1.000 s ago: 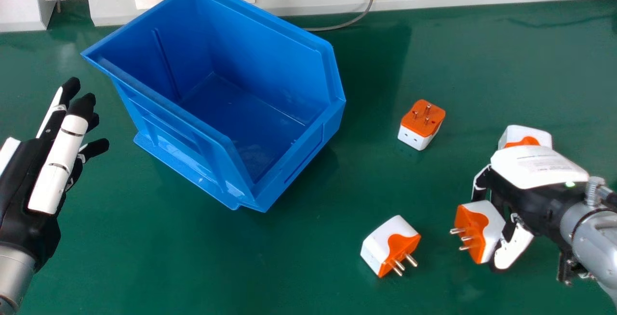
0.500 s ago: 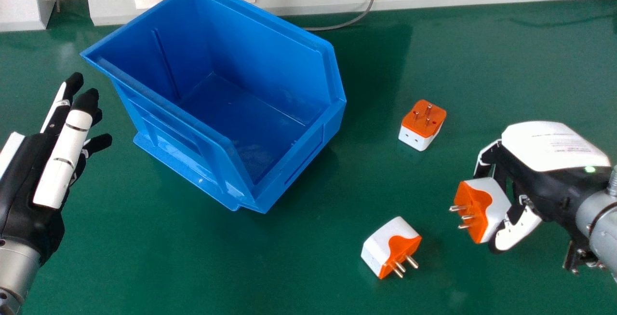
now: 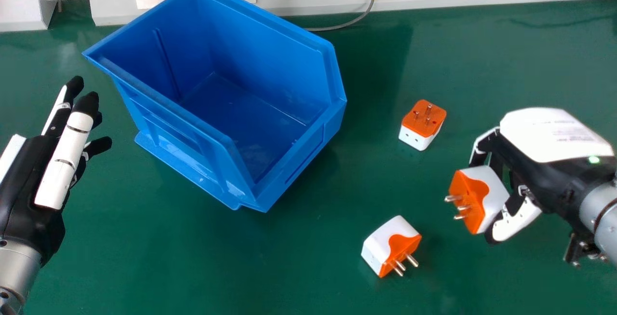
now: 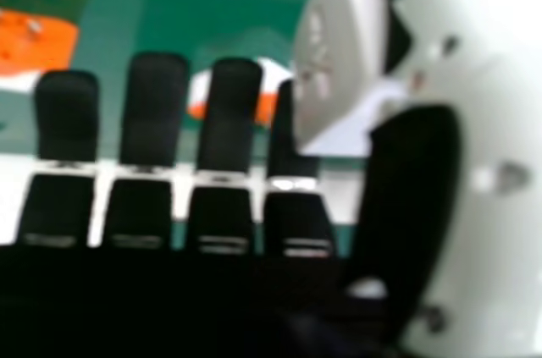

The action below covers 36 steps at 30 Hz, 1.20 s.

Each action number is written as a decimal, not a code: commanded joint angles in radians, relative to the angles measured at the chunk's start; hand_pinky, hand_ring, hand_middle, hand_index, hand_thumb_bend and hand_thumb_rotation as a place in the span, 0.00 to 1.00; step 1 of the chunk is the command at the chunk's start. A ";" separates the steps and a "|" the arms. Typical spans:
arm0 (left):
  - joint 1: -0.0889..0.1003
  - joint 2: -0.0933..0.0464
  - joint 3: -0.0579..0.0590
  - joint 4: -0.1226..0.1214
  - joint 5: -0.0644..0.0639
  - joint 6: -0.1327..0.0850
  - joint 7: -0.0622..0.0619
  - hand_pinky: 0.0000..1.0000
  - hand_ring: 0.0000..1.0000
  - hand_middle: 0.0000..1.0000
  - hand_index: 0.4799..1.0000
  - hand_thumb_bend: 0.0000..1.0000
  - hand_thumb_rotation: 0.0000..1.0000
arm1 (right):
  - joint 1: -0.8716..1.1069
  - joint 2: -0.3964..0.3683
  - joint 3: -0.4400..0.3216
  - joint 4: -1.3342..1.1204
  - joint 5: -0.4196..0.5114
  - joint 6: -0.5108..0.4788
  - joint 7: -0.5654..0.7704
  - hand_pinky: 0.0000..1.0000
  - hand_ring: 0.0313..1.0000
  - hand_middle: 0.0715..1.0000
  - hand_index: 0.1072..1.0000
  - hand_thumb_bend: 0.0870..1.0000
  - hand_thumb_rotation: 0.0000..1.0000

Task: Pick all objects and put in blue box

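The blue box (image 3: 270,40) sits on the green table (image 3: 193,267) with its cut-down front angled towards the robot's right, probably so that things coming from that side have a low edge to clear. Well to the right of the box, the right hand (image 3: 549,136) grasps a white and orange adapter (image 3: 489,192) between thumb and fingers. It has the adapter by its white body, with the metal pins free and pointing towards the box, a sensible hold since the body offers the broader faces. The hand itself hides much of the grip, so exactly which fingers press on the adapter is hard to tell.

Three more adapters wait on the box's right, one hidden behind the right hand. Of the other two, the farther one (image 3: 422,124) stands pins up, stable on its white end; the nearer one (image 3: 391,247) lies nearer the robot than the box, on its side, its pins pointing away from the box.

On the box's left, the left hand (image 3: 58,160) is released, its fingers extended and holding nothing.

The step in hand looks like carrying the grasped adapter over to the box. The pins could catch on the box's rim if it travels too low.
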 commanded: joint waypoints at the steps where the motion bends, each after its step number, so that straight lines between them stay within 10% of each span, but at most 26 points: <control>1: -0.006 0.020 0.001 -0.008 0.006 -0.025 0.002 0.89 0.97 0.98 1.00 0.53 0.96 | -0.019 -0.014 -0.034 -0.058 -0.002 0.007 0.014 0.34 0.42 0.50 0.44 0.44 0.00; 36: 0.013 0.010 -0.021 -0.041 0.041 -0.030 0.025 0.89 0.96 0.98 1.00 0.53 0.97 | -0.406 0.265 0.118 -0.031 -0.018 -0.032 -0.048 0.32 0.42 0.51 0.47 0.44 0.00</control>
